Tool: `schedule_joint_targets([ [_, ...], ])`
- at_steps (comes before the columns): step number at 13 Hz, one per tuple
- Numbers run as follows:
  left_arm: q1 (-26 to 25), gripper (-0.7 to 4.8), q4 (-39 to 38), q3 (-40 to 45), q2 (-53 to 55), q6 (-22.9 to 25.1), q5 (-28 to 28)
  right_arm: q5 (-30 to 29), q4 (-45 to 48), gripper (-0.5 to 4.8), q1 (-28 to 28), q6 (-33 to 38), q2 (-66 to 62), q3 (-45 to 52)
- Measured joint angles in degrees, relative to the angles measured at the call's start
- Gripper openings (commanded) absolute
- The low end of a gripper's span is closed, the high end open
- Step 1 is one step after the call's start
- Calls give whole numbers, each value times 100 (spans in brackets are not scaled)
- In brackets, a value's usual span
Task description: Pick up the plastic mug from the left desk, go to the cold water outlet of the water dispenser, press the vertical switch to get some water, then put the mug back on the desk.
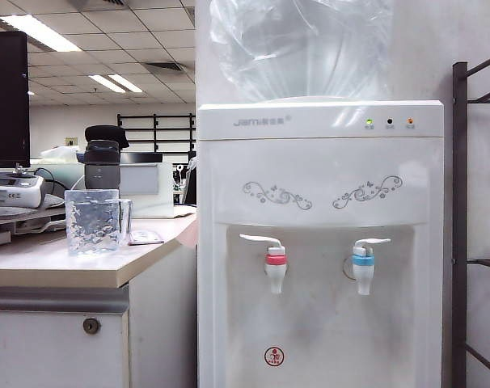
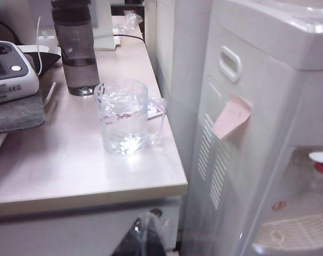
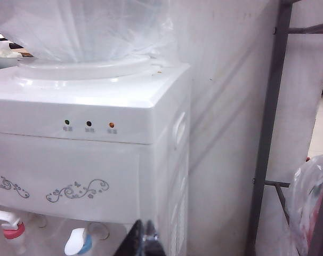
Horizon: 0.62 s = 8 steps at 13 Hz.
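A smoky-grey bottle [image 1: 102, 162] with a black cap is seen at the left of the exterior frame, upright. A white device [image 1: 13, 191] with a small display is set at the far left edge, on a grey pad [image 2: 15, 113] in the left wrist picture. A pink sticky note [image 2: 232, 116] is stuck to a white side panel. A red-collared tap [image 1: 274, 263] is placed at lower centre. A dark metal rack [image 1: 461, 218] is stood at the right edge. Ceiling lights [image 1: 39, 32] are lit at upper left.
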<state>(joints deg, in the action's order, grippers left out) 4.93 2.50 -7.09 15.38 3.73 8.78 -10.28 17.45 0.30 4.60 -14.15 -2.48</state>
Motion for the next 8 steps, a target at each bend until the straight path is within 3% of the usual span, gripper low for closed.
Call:
schedule_joint_targets([
  [2,2,-6,229,85,-131,-83,-269,-2,0,-5,0,0,0,0],
  [3,-444,-6,85,533,-1499,140,-326,0,-4,-5,-2,0,2,0],
  [4,-719,-6,9,660,-1517,44,-129,-2,-20,-5,-2,0,4,0],
  [6,-710,-6,-205,660,-1517,-79,-144,0,-63,-5,-2,0,44,-2],
  [7,-455,-6,-643,660,-1517,-74,-1167,-2,-63,-5,-2,0,46,-2],
  [8,-409,34,-640,660,-1517,-76,-1106,0,-63,-5,-2,0,46,-2],
])
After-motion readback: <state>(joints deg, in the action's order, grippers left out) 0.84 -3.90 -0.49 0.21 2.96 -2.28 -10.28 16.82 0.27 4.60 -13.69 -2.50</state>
